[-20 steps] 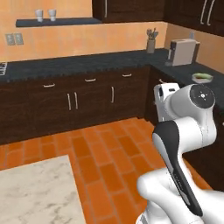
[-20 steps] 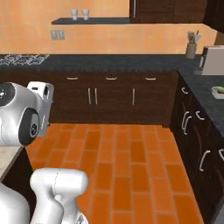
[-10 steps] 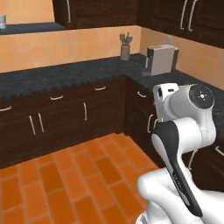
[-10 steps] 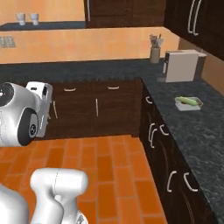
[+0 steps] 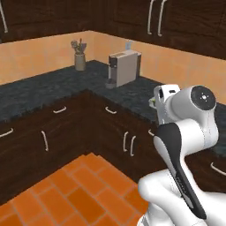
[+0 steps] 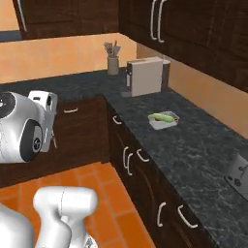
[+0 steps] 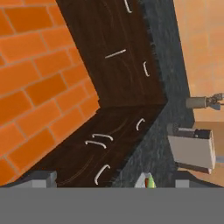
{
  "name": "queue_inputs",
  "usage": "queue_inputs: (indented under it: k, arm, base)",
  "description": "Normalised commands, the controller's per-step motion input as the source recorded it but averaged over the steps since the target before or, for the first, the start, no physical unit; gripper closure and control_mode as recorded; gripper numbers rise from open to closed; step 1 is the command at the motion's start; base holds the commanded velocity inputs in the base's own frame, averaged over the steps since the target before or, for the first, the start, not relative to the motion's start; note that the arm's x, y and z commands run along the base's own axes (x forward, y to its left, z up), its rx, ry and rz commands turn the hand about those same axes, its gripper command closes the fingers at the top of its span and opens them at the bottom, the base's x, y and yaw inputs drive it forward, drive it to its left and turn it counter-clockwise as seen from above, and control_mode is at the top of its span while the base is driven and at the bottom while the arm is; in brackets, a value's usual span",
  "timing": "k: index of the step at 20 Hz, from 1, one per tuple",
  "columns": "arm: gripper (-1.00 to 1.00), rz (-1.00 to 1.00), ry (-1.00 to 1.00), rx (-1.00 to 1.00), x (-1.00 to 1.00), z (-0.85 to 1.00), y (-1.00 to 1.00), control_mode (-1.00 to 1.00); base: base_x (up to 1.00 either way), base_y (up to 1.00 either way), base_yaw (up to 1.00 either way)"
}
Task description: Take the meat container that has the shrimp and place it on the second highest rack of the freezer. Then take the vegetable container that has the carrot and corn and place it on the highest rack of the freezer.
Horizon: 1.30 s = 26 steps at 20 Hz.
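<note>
One small tray (image 6: 163,121) is sitting on the dark speckled counter (image 6: 193,145) in the right base view, out in the open middle of the run that leads away from the corner, well apart from the front edge. Inside it a long yellow-green cob (image 6: 161,116) is lying with its long axis running roughly across the counter, from front edge toward back wall; whether a carrot is lying beside it cannot be told. Nearer the corner a beige coffee machine (image 6: 146,76) is standing, and beyond it a utensil holder (image 6: 113,63) is resting against the back wall. A toaster (image 6: 237,172) is showing at the right edge of the picture. Dark cabinets (image 6: 140,164) with pale handles are running below.

In the left base view the same coffee machine (image 5: 125,67) and utensil holder (image 5: 80,61) are standing on the counter (image 5: 53,88), while the white arm (image 5: 185,132) is covering the spot where the tray sits.

In the hand view the gripper (image 7: 109,180) is hanging over the orange brick floor (image 7: 39,87) with its jaws spread wide, pinching nothing. A sliver of the green cob (image 7: 149,181) is peeking at the bottom edge, and the coffee machine (image 7: 192,151) is showing to the right.
</note>
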Motion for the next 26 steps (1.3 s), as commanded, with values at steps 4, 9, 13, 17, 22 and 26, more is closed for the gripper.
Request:
queue_inputs:
  k: [4,9,13,17,22,26]
  arm:
    - [-1.00,0.00,0.00,0.00,0.00,0.00,0.00,1.00]
    - [-1.00,0.00,0.00,0.00,0.00,0.00,0.00,1.00]
    - [-1.00,0.00,0.00,0.00,0.00,0.00,0.00,1.00]
    - [-1.00,0.00,0.00,0.00,0.00,0.00,0.00,1.00]
    - [-1.00,0.00,0.00,0.00,0.00,0.00,0.00,1.00]
    - [-1.00,0.00,0.00,0.00,0.00,0.00,0.00,1.00]
  base:
    - [0.58,0.35,-0.66]
    - [0.35,0.17,-0.76]
    - [0.37,0.19,-0.75]
    - [0.49,0.66,-0.66]
    - [0.56,0.90,-0.54]
    - [0.72,0.92,-0.33]
